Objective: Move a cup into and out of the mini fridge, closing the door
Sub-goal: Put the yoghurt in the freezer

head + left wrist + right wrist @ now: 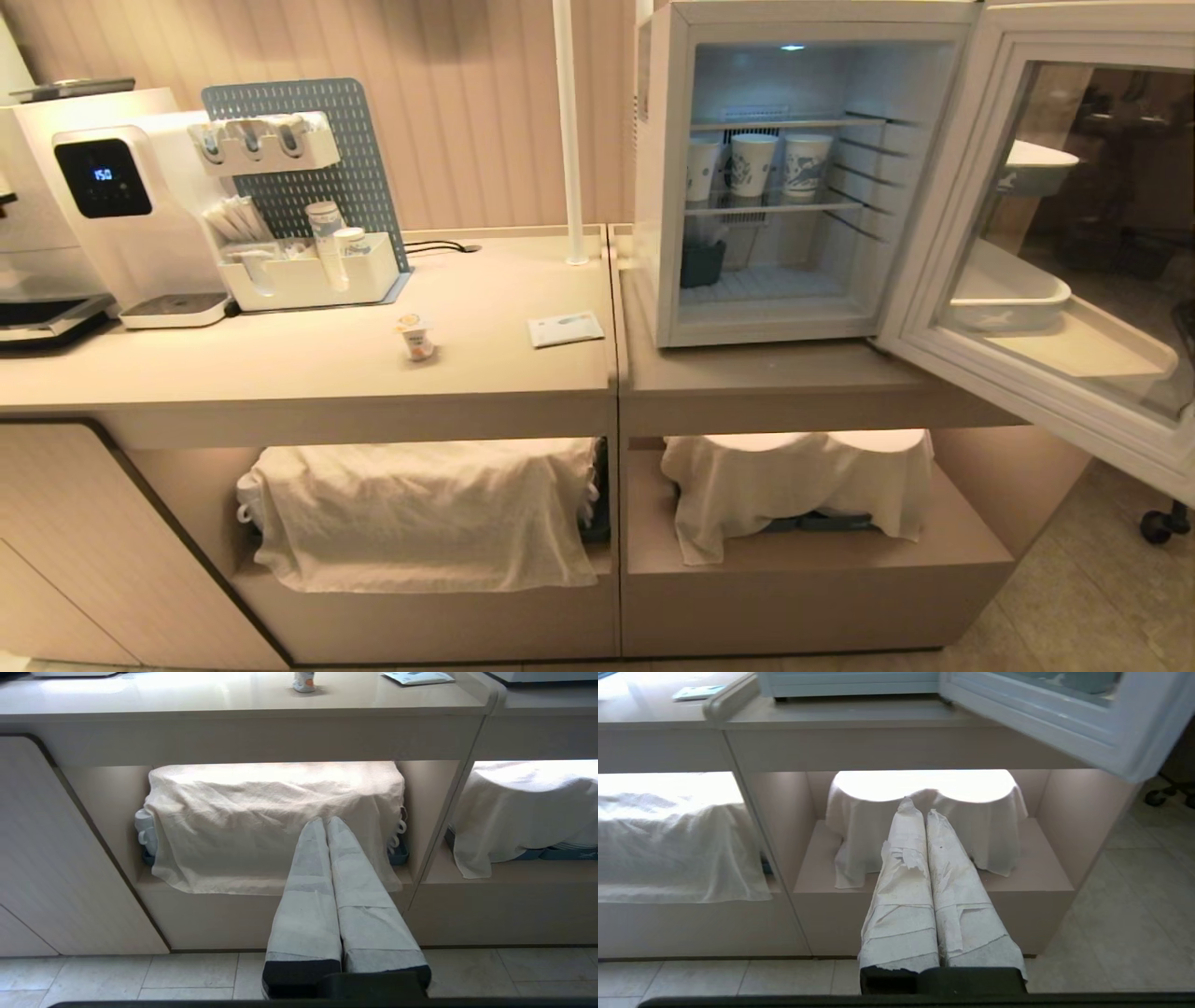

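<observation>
The tiny white cup (416, 337) with its orange label stands on the left counter, some way left of the mini fridge (782, 168); its base also shows in the left wrist view as the cup (304, 681). The fridge stands on the right counter with its door (1046, 224) swung wide open to the right. Neither arm shows in the head view. My left gripper (325, 822) is shut and empty, held low in front of the cloth-covered left shelf. My right gripper (917, 807) is shut and empty before the right shelf, under the open door (1064, 714).
Three tall paper cups (756, 164) stand on the fridge's middle wire shelf. A coffee machine (112, 205), a pegboard organiser (299, 215) and a flat sachet (565, 329) are on the left counter. White cloths (425, 509) cover the lower shelves. A white pole (568, 131) rises beside the fridge.
</observation>
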Controlling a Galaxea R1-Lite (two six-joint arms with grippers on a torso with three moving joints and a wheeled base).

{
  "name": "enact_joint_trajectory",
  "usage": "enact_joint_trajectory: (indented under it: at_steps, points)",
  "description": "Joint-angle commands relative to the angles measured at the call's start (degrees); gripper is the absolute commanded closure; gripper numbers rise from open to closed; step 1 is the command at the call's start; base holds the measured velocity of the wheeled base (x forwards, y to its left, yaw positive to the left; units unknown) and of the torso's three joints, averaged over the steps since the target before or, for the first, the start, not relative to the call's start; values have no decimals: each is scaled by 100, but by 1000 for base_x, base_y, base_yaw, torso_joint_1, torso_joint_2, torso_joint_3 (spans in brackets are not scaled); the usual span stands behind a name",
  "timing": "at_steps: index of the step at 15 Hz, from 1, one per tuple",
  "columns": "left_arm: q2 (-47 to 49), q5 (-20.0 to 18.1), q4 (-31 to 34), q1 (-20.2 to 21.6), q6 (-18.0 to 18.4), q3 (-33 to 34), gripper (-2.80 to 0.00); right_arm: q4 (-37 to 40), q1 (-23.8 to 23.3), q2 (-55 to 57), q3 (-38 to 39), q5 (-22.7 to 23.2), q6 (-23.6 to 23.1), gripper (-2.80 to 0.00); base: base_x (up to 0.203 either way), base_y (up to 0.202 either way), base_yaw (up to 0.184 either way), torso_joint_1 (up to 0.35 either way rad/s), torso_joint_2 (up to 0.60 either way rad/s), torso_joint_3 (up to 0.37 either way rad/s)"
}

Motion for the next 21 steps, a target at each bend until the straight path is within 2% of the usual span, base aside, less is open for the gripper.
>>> enact_joint_trajectory:
  at_steps: [1, 6, 16, 21]
  points:
    - [0, 4, -2, 0, -5, 1, 0, -3, 0, -2, 62, 1, 6, 0, 0, 192, 2, -2, -2, 2]
    - [0, 4, -2, 0, 39, 1, 0, -11, 0, -2, 62, 1, -12, 0, 36, 159, 3, 2, 2, 2]
    - [0, 4, -2, 0, -5, 1, 0, -3, 0, -2, 62, 1, 15, 0, 187, 187, -1, 3, 3, 1]
    - [0, 4, -2, 0, -30, 1, 0, -3, 0, -2, 62, 1, 15, 0, 8, 124, 0, 2, 4, 1]
